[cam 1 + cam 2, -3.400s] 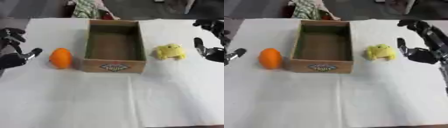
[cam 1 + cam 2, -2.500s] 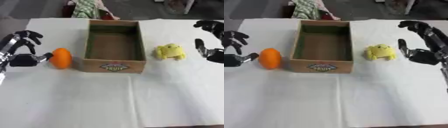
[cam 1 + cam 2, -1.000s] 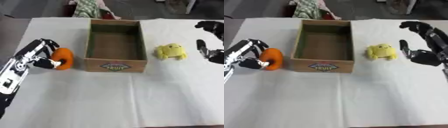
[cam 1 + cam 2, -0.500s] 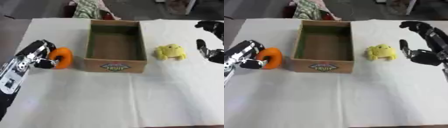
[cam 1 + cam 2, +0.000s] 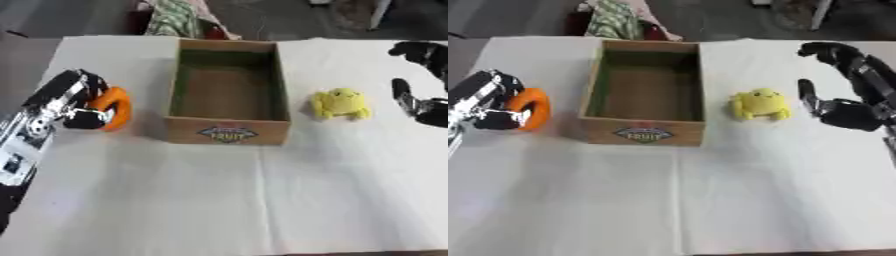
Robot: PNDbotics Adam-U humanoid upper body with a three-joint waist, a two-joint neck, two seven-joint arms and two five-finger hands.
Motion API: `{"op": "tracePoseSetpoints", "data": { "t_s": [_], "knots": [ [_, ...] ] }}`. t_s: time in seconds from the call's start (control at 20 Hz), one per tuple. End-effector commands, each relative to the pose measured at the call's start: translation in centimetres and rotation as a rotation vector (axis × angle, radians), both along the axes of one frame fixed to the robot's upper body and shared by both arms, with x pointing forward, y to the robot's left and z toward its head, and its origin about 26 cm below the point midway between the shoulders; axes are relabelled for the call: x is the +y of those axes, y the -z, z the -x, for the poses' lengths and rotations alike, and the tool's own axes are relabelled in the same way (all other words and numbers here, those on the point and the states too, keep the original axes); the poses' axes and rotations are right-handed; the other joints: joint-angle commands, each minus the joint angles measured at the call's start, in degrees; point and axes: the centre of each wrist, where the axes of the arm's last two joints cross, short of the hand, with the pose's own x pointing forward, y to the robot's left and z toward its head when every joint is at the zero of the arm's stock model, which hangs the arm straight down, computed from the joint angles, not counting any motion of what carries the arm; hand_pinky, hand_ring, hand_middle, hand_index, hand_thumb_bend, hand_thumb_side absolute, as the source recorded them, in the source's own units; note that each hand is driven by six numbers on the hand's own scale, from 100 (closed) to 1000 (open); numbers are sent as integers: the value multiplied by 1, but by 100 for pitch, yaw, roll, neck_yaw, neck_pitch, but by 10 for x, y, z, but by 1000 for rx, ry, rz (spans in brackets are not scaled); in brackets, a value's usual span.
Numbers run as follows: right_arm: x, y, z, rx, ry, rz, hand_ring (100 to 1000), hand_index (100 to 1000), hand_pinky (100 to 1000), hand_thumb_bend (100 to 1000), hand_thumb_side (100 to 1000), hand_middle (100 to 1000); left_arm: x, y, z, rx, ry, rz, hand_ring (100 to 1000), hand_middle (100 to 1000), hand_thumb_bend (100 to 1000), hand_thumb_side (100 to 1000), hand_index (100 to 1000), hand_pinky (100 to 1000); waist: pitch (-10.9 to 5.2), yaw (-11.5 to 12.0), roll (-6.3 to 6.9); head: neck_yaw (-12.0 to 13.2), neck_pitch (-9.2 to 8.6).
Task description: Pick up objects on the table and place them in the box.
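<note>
On the white table [image 5: 219, 200], your left hand [image 5: 74, 102] has its fingers curled round the orange [image 5: 114, 107] left of the box [image 5: 229, 132]. Your right hand [image 5: 846, 107] hangs open beside the yellow toy [image 5: 759, 105].

I note my left hand [image 5: 74, 102] has moved in from the table's left edge and closed its fingers around the orange [image 5: 114, 106] beside the box [image 5: 229, 131].

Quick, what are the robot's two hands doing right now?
Left hand: closed around the orange ball, left of the box.
Right hand: open, holding nothing, just right of the yellow toy.
</note>
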Motion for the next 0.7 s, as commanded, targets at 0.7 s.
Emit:
{"op": "tracePoseSetpoints", "data": {
  "t_s": [0.7],
  "knots": [
    [10, -9, -3, -17, -52, 17, 1000, 898, 971, 100, 207, 815, -46, -78, -22, -165, 155, -2, 194, 241, 210, 100, 394, 630, -142, -168, -12, 162, 14]
  ]
}}
